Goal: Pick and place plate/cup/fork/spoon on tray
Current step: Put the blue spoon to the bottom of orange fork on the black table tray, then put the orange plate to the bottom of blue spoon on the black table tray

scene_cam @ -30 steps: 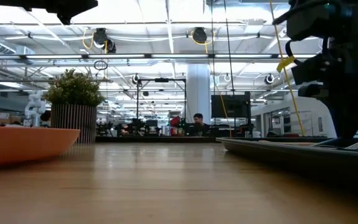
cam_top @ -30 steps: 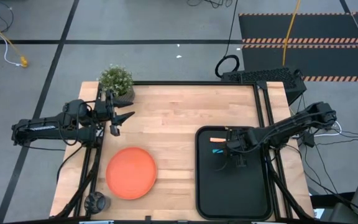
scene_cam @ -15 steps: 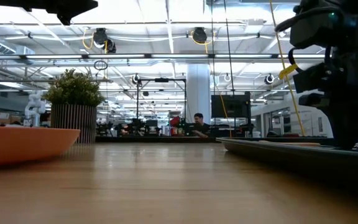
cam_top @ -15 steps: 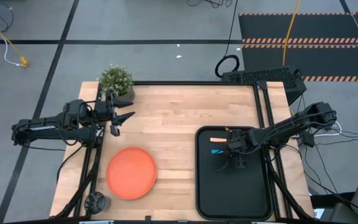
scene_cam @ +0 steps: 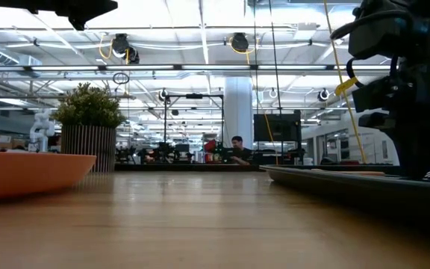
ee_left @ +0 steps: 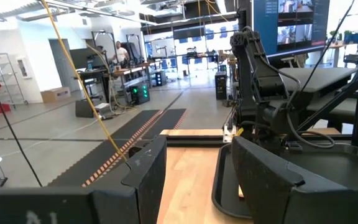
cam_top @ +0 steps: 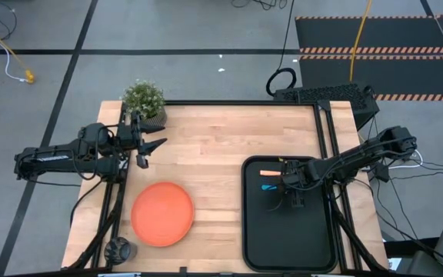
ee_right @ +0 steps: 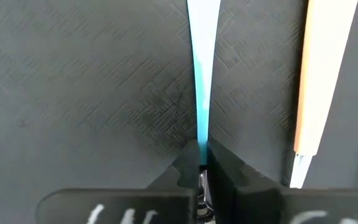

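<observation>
The black tray (cam_top: 314, 246) lies at the table's right. On its far left part lie the orange-handled fork (cam_top: 268, 173) and, beside it, the blue-handled spoon (cam_top: 269, 187). My right gripper (cam_top: 284, 186) stands over them, pointing down, shut on the spoon (ee_right: 202, 74); the fork (ee_right: 321, 81) lies alongside. The orange plate (cam_top: 162, 213) rests flat on the table's near left. The dark blue cup (cam_top: 119, 248) stands at the near left corner. My left gripper (cam_top: 151, 146) waits open above the table's left edge. My right gripper pinches the spoon's blue handle (ee_right: 200, 140) between its two fingers, from above, pointing down, with the fingers across the handle. The handle runs straight away from the fingers over the tray floor. It is not lifted clear of the tray.
A grey pot with a green plant (cam_top: 144, 100) stands at the table's far left corner, just beyond my left gripper. Bare wood lies between the plate and the tray. The tray's near half (cam_top: 291, 246) holds nothing. Black frame rails run along the table's left and right edges.
My right gripper has come down slightly, still shut on the spoon's handle. The left arm, plate and cup have kept still.
</observation>
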Controlling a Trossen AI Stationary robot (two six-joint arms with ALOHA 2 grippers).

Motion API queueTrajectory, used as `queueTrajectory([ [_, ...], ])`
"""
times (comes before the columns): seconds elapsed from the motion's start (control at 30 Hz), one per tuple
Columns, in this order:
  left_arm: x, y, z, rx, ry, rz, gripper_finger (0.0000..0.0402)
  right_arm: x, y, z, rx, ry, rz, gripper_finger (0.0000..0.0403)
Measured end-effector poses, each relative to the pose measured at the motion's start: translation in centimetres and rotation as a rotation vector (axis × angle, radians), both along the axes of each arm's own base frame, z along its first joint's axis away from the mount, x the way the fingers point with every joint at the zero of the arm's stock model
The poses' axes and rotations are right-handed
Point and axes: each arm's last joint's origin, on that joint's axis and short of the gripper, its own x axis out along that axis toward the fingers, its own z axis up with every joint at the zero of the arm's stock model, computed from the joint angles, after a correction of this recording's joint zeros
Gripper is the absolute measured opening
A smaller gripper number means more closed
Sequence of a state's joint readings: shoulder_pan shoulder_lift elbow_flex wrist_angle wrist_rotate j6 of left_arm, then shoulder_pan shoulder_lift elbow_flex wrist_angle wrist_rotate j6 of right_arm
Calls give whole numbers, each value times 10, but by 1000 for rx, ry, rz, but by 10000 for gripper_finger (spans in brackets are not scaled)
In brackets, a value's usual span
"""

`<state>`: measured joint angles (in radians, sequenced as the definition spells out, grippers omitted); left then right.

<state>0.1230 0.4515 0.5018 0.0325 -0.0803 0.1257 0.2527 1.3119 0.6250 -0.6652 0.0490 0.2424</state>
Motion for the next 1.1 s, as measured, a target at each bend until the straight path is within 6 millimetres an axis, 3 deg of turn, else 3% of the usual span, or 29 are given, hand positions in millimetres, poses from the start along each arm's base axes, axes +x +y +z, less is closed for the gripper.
queueTrajectory([
  [0.57,0,0,0,0,4,0,186,-2,1,3,42,-5,-39,72],
  [0.93,0,0,0,0,3,0,186,-7,-1,25,88,-132,-78,94],
  [1.1,0,0,0,0,4,0,186,3,0,48,111,-268,-63,106],
])
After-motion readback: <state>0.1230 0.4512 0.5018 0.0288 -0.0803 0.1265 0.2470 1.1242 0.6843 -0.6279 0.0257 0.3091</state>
